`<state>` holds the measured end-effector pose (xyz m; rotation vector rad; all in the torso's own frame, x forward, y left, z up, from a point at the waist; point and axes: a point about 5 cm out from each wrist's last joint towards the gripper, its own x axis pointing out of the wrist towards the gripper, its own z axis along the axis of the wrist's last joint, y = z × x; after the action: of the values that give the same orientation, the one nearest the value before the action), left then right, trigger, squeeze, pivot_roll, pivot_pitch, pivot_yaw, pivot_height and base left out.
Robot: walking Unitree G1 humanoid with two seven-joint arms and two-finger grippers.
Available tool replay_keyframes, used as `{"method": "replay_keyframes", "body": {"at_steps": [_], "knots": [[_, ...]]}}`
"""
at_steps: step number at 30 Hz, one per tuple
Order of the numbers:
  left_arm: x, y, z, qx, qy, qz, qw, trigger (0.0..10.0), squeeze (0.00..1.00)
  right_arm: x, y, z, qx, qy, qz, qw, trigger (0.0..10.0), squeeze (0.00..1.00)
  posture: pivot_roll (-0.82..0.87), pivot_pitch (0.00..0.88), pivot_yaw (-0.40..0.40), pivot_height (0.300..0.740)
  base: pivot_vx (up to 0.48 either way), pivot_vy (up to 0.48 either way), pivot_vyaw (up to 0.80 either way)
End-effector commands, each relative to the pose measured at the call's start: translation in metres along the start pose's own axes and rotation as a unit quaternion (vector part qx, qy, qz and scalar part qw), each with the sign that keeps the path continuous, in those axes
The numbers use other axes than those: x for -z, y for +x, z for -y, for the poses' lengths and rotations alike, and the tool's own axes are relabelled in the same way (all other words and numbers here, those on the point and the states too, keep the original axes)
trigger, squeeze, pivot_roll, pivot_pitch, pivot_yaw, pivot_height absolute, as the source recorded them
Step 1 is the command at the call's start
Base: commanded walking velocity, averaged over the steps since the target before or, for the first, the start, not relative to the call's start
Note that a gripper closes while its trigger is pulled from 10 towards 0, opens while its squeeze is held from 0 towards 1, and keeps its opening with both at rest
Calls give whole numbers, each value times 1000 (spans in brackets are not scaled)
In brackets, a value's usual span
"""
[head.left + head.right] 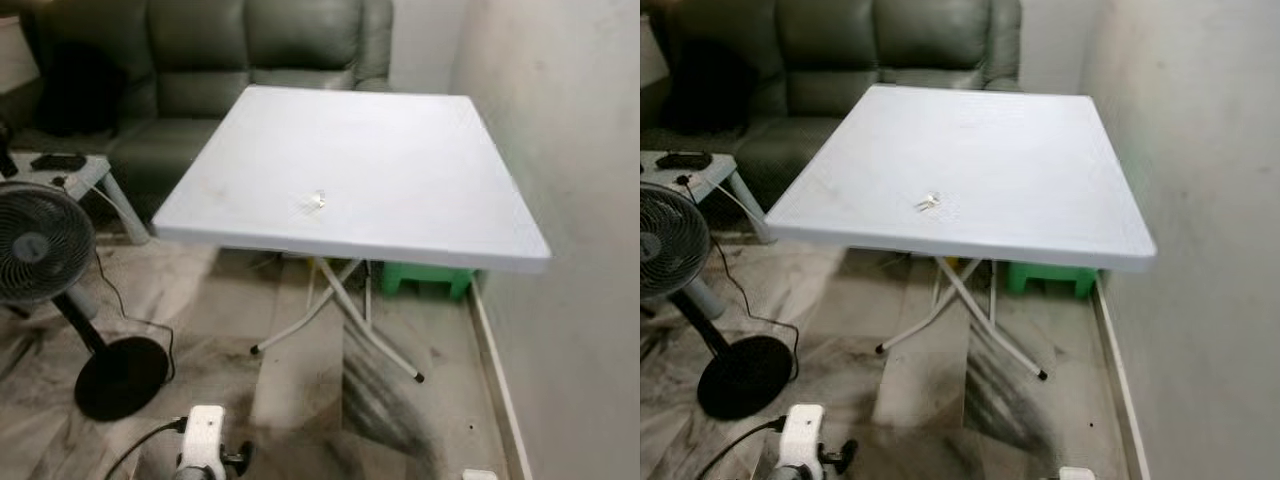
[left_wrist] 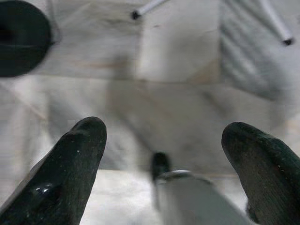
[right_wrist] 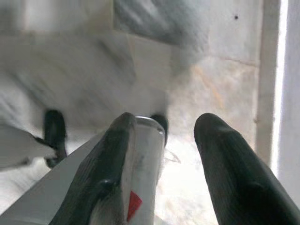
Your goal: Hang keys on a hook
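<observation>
A small bunch of silvery keys [image 1: 315,203] lies on the white folding table [image 1: 400,130], near its front edge and left of centre. Both arms hang low in front of the table, well below the keys. The left arm's white wrist [image 1: 205,440] pokes up at the bottom of the head view. In the left wrist view my left gripper [image 2: 164,154] is open, its black fingers [image 2: 70,168] spread wide over the marbled floor. My right gripper [image 3: 164,159] is open too, pointing down at the floor beside the skirting.
A standing fan [image 1: 40,250] with a round black base [image 1: 120,375] and a trailing cable is at the left. A dark green sofa [image 1: 250,50] sits behind the table. A green stool [image 1: 425,280] stands under the table. A pale wall [image 1: 580,200] runs close along the right.
</observation>
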<state>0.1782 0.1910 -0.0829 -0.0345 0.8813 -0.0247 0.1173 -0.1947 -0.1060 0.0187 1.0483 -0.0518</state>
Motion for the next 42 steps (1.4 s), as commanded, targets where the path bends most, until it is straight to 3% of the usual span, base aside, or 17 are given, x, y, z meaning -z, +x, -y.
{"method": "replay_keyframes", "body": {"at_steps": [1,25,42], "knots": [[-6,3,11,12,2,7,1000,10000,0,11,-2,-2,-4,2,-21,1000,10000,0,-48,0,34,740,0,458,0],[-5,3,10,10,11,4,1000,10000,0,16,-3,-2,-6,-1,-30,1000,10000,0,-44,0,36,740,0,454,0],[0,1,9,12,29,-1,1000,10000,0,21,-5,0,-5,-7,-37,999,10000,0,-44,0,34,740,0,0,0]]}}
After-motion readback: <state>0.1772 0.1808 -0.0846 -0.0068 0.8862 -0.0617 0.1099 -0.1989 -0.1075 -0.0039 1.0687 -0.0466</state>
